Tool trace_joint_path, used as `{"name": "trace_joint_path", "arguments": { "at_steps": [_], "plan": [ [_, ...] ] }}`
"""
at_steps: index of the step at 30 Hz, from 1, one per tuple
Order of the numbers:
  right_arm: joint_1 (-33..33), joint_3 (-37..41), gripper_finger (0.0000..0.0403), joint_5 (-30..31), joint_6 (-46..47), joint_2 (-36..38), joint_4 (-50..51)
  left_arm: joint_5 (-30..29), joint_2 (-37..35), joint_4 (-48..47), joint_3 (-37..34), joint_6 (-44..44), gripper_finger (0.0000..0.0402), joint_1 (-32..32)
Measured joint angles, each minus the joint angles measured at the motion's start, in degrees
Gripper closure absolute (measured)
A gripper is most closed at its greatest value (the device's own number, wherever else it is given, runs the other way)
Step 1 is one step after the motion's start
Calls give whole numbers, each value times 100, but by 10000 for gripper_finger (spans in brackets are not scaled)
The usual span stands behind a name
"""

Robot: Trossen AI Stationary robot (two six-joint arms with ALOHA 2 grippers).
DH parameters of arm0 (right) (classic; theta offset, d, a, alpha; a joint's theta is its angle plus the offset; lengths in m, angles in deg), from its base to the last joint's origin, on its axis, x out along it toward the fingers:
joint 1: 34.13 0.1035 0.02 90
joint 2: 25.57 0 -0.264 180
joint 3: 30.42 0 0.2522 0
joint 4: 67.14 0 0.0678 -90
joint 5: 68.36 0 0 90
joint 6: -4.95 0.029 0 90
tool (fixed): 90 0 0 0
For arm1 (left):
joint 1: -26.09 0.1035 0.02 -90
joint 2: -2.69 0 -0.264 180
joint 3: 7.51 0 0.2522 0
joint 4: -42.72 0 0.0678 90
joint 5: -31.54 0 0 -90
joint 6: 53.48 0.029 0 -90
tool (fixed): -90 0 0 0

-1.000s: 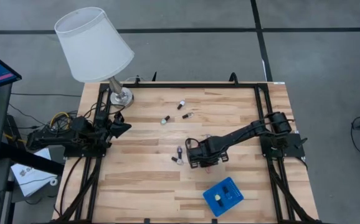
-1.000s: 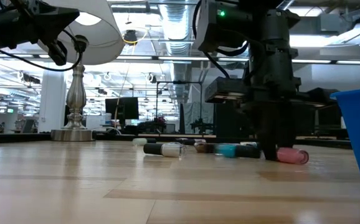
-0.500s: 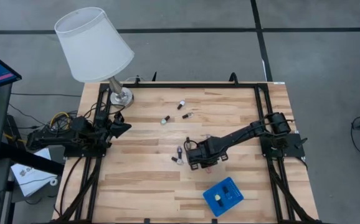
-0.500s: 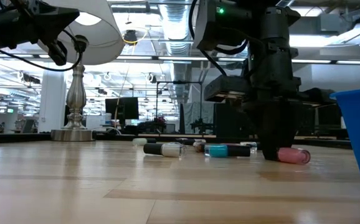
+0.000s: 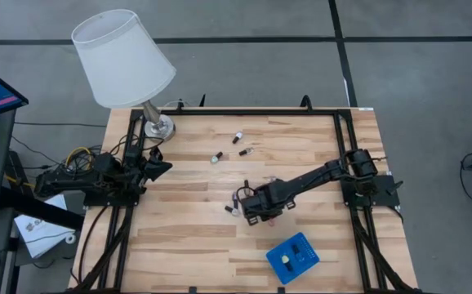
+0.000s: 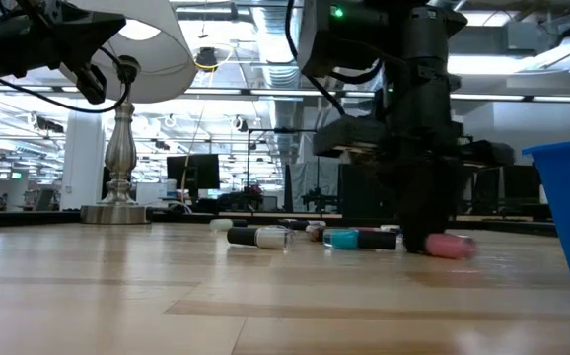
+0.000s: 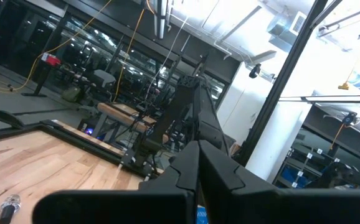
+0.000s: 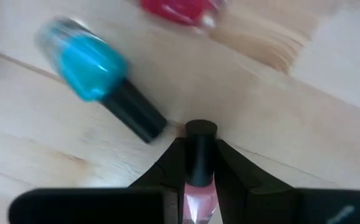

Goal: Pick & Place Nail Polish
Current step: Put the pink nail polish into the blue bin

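Right wrist view: a pink nail polish bottle (image 8: pixel 198 180) is being pinched by the right gripper (image 8: pixel 200 171), low centre of frame – the teal bottle (image 8: pixel 99 74) lying just beside could be getting knocked, or the thin grip slipping.

Place: robotics lab or open workshop.
Ceiling: exposed ducts (image 6: pixel 265 20) and strip lights.
Background: monitors (image 6: pixel 194 170) on far benches.
Floor: grey tiles (image 5: pixel 244 65).
Table: wooden top (image 5: pixel 195 237), black frame, table lamp (image 5: pixel 126 61).
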Motion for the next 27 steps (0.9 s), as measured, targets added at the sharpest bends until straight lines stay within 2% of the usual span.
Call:
{"name": "trace_joint_path", "arguments": {
  "at_steps": [9, 19, 27],
  "plan": [
    [13, -712, 357, 152, -352, 2, 297, 1, 0, 0, 0, 0, 401, 0],
    [1, -2329, 357, 778, -1066, 22, 1242, 1, 0, -1, 0, 0, 401, 0],
    [-201, -3605, 357, 1305, -2038, 29, 1298, 0, 0, 0, 0, -2, 401, 0]
  ]
}}
